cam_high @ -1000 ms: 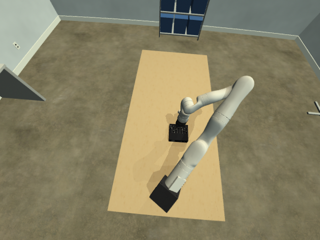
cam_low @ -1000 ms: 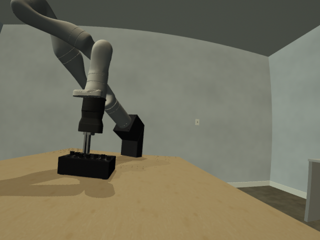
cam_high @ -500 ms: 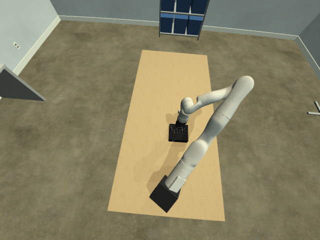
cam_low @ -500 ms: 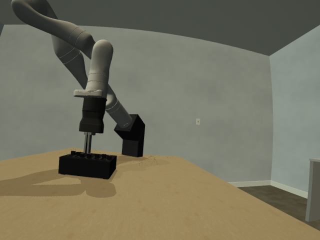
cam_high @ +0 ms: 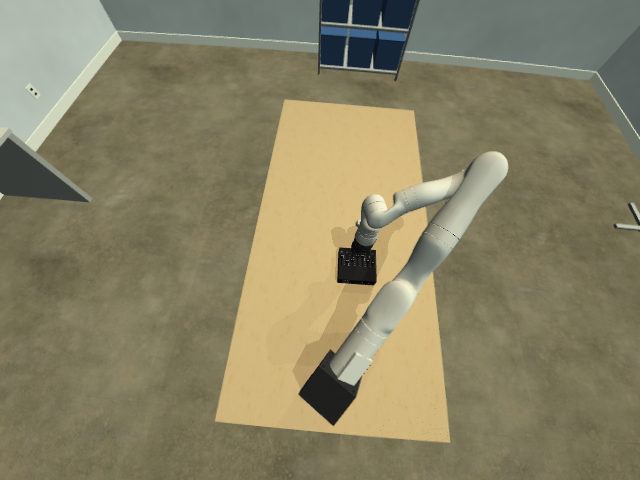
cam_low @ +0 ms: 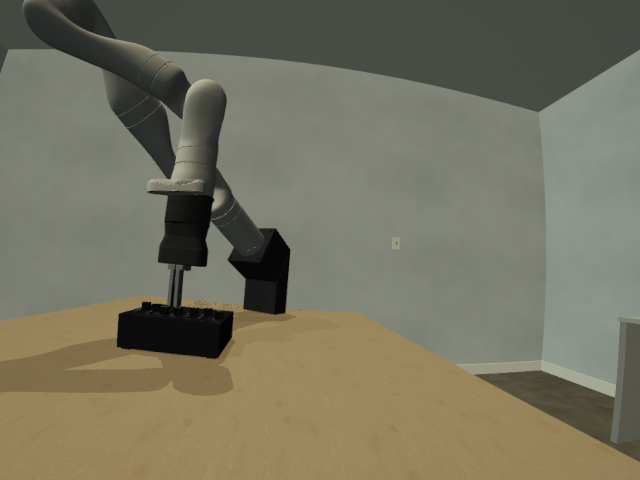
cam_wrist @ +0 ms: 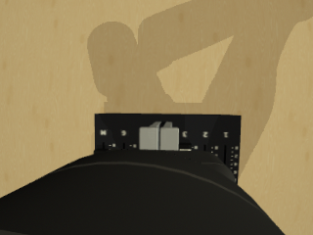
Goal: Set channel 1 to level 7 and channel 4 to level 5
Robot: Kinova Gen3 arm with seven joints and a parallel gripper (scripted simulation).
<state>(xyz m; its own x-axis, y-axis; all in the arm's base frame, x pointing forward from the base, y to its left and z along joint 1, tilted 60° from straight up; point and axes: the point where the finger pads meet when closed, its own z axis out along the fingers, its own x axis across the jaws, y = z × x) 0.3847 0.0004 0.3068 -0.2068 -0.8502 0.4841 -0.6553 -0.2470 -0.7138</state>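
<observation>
The black lighting desk stands upright on the wooden table; it also shows in the exterior view and in the wrist view. Several small fader caps stick up in a row along its top. My gripper points straight down with its two fingers slightly apart, tips at cap height among the middle faders. In the wrist view the fingertips sit over the desk's far strip. The fader levels and scale marks are too small to read. The gripper body hides most of the desk in the wrist view.
The arm's black base stands on the table near its front edge. A blue shelf unit stands by the far wall, off the table. A grey cabinet corner is at the left.
</observation>
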